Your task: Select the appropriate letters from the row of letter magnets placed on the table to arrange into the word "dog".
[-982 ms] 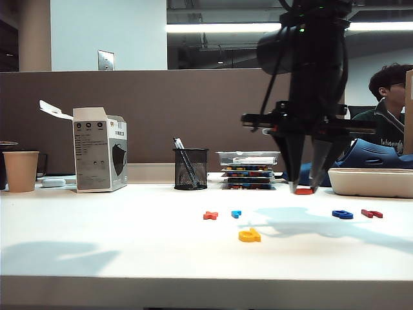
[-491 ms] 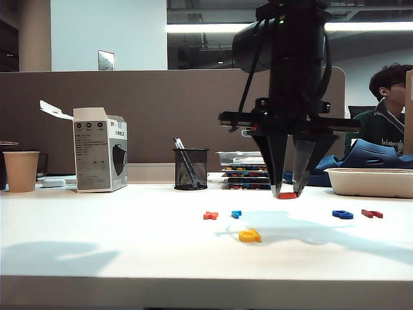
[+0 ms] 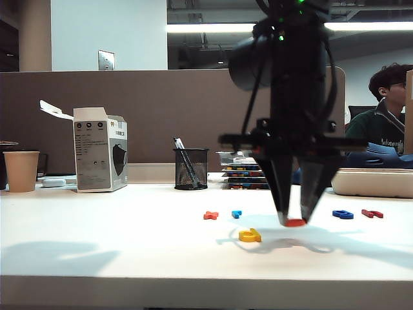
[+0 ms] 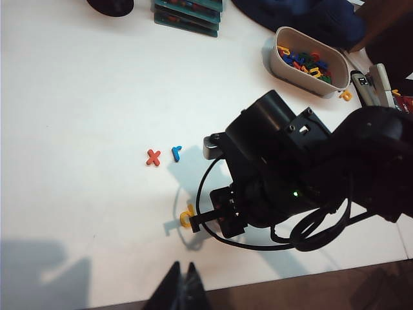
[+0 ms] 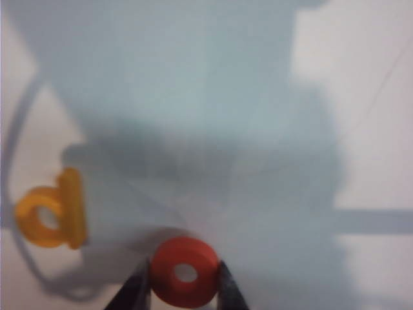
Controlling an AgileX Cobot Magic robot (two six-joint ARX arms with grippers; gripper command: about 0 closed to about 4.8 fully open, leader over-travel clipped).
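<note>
In the exterior view the right gripper (image 3: 294, 221) points straight down right of centre, low over the table (image 3: 116, 258), and its two dark fingers are pinched partway in on the orange-red "o" (image 3: 295, 223), which sits right at the fingertips, just right of the yellow "d" (image 3: 249, 236) lying flat on the white top. Behind the "d", near the middle of the frame, lie the orange x-shaped piece (image 3: 210, 215) and the light blue letter (image 3: 236, 214); off to the right lie the dark blue "g" (image 3: 342, 214) and the dark red piece (image 3: 372, 213), side by side. The left wrist view looks down from high up: the left gripper (image 4: 182, 288) pokes in at the bottom edge, fingers drawn together with nothing between them, well clear of the letters. The right arm's black bulk fills the middle right, the "d" (image 4: 188, 218) peeking out beside it, the x-shaped piece (image 4: 153, 157) and blue letter (image 4: 176, 152) left of centre. In the right wrist view, close in, the "o" (image 5: 184, 271) sits squarely between the two fingers (image 5: 135, 294) at the bottom centre, each pressing a side of the ring, and the "d" (image 5: 53, 210) lies at the left edge, apart from the ring.
</note>
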